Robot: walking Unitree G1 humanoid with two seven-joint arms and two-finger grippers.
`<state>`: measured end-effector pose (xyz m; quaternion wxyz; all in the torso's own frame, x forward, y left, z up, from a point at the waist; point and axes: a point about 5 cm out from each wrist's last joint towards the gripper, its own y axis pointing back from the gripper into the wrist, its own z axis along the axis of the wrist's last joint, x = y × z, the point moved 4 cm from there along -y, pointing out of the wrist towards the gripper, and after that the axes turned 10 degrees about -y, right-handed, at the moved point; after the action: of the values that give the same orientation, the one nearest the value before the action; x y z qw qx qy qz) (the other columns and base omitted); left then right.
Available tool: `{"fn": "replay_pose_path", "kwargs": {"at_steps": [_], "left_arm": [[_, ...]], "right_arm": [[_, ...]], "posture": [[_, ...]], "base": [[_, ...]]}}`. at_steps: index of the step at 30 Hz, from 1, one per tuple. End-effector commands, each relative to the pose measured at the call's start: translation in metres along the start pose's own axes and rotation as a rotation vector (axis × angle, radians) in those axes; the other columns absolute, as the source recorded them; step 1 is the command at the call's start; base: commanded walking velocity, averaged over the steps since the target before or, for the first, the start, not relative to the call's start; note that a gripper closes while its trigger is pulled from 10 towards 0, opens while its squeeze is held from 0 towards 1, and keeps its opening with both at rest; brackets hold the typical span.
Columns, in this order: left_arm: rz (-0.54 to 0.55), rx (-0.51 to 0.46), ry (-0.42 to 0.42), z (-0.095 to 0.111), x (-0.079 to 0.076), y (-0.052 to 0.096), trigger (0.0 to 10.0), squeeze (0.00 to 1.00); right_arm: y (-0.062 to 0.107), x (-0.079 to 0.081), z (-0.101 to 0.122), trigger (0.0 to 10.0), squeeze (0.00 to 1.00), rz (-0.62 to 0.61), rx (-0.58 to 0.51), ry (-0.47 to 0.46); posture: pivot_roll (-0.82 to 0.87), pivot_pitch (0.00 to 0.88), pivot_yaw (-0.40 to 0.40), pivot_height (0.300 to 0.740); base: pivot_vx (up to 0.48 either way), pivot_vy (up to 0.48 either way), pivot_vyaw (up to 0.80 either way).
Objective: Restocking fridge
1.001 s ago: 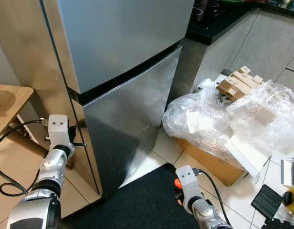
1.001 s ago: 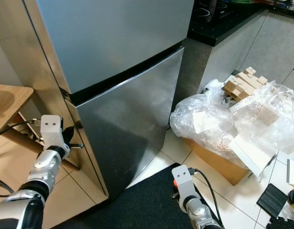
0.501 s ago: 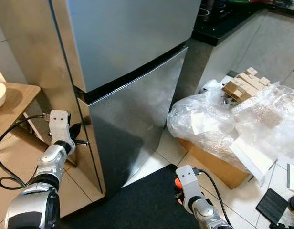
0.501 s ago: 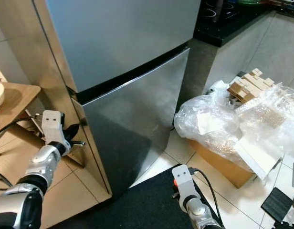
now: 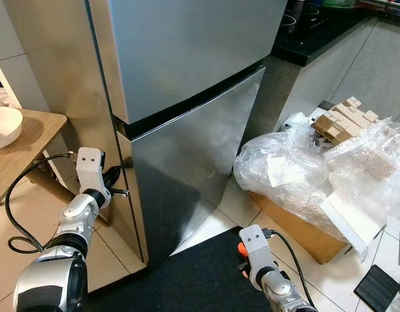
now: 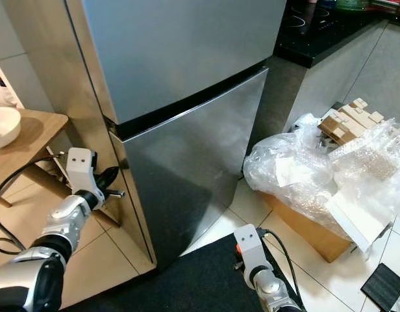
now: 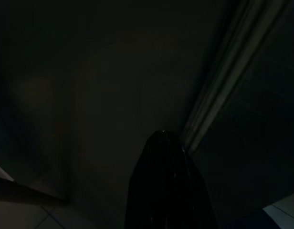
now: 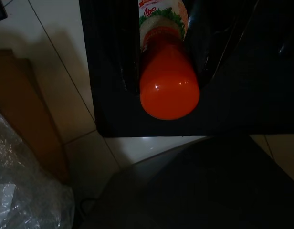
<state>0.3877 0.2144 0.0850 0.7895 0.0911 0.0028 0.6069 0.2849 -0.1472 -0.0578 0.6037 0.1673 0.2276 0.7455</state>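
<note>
Left gripper [image 5: 117, 183], finger spacing unreadable, is touching the closed fridge [image 5: 187, 97] at its side edge, while right gripper [image 8: 163, 71] is pinching an orange bottle [image 8: 169, 88] over black mat [image 5: 187, 279] on tiled floor [image 5: 213, 218].

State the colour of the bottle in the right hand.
Orange bottle, with a red and green label; clearest in the right wrist view.

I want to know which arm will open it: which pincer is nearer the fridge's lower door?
Left. The left pincer is at the lower door's side edge; the right pincer, shut on an orange bottle, hangs low over the black mat.
</note>
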Motion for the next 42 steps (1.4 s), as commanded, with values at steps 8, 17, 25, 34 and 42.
{"fn": "replay_pose_path", "kwargs": {"at_steps": [8, 17, 25, 34, 42], "left_arm": [[-0.197, -0.003, -0.042, 0.007, -0.047, -0.016, 10.0, 0.00], [-0.219, -0.009, -0.043, 0.012, -0.054, -0.021, 10.0, 0.00], [-0.243, 0.002, -0.054, 0.012, -0.061, -0.023, 10.0, 0.00], [-0.291, -0.011, -0.053, 0.022, -0.076, -0.030, 10.0, 0.00], [-0.341, -0.006, -0.060, 0.020, -0.088, -0.030, 10.0, 0.00]], "right_arm": [[0.001, -0.002, 0.000, 10.0, 0.00, -0.009, -0.010, 0.007], [0.001, -0.004, 0.001, 10.0, 0.00, -0.011, -0.011, 0.009], [0.001, -0.005, 0.001, 10.0, 0.00, -0.010, -0.013, 0.013], [0.001, -0.005, 0.002, 10.0, 0.00, -0.011, -0.019, 0.012], [0.002, -0.006, 0.000, 10.0, 0.00, -0.017, -0.017, 0.008]], "posture": [[-0.13, 0.071, -0.036, 0.740], [-0.14, 0.070, -0.037, 0.740], [-0.13, 0.071, -0.043, 0.740], [-0.14, 0.074, -0.037, 0.740], [-0.15, 0.078, -0.035, 0.740]], "base": [[0.000, 0.000, 0.00], [0.000, 0.000, 0.00], [0.000, 0.000, 0.00], [0.000, 0.000, 0.00], [0.000, 0.000, 0.00]]}}
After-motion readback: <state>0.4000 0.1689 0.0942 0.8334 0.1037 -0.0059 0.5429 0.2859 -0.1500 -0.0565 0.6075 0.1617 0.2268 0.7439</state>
